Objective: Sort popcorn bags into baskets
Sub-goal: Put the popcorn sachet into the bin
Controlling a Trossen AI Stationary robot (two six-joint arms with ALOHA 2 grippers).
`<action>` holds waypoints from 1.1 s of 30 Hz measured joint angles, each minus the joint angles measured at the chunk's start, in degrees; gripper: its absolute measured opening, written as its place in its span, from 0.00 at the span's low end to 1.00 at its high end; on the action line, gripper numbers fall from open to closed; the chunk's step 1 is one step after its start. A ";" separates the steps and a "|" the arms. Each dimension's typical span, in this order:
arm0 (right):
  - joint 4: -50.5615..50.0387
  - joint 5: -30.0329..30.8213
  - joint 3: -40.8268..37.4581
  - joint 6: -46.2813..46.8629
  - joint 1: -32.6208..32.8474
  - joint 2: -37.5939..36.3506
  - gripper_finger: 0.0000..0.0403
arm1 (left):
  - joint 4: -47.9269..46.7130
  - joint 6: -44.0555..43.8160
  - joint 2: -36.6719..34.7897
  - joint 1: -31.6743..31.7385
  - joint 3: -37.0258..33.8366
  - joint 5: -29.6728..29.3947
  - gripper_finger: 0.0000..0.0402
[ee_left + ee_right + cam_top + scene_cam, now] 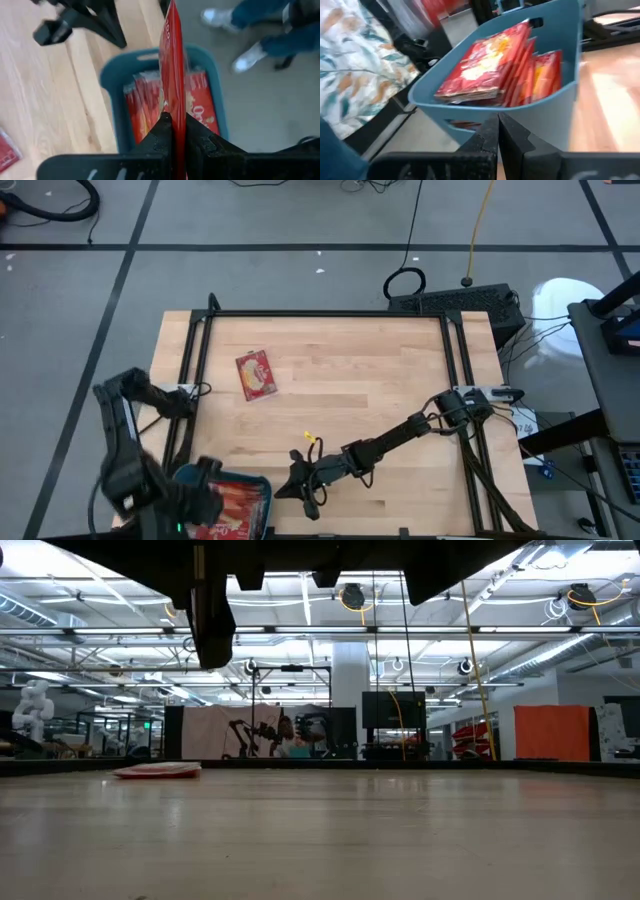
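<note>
My left gripper (174, 131) clenched on a popcorn bag (172, 60) held edge-on directly above the teal basket (112, 80) of stacked packets (485, 67), one bag (257, 374) well beyond on the table (380, 370), my right gripper (498, 131) pinched empty near the basket's wall.

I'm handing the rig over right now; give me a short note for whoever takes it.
Left pincer: shut on a popcorn bag, held edge-on above the teal basket at the table's near-left edge.
Right pincer: shut, empty, close to the basket's wall, arm stretched across the table.
Done: several packets already stacked in the basket.
Left: release the held bag into the basket, then fetch the last visible bag on the table, lying flat on its left half.
</note>
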 joint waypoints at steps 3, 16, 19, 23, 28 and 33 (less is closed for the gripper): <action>-0.22 -2.57 0.00 1.71 0.01 0.00 0.00 | -0.20 -0.58 3.26 -2.18 -0.04 -2.43 0.05; -0.47 -5.34 -0.01 9.32 0.00 0.00 0.00 | -3.80 -7.10 13.04 -5.39 -0.02 -6.03 0.05; -0.44 -5.28 -0.02 10.74 -0.09 0.00 0.00 | -6.99 -8.40 13.86 -6.13 -0.02 -7.67 0.05; -0.49 -5.19 -0.02 11.83 -0.11 0.00 0.00 | -6.73 -9.41 13.85 -6.22 0.00 -8.03 0.06; -0.48 -5.18 -0.02 12.87 -0.11 0.00 0.00 | -2.21 -9.63 13.85 -7.01 0.00 -7.88 0.15; -0.48 -5.18 -0.02 12.96 -0.11 0.00 0.00 | 0.49 -9.74 13.85 -8.54 0.00 -7.85 0.25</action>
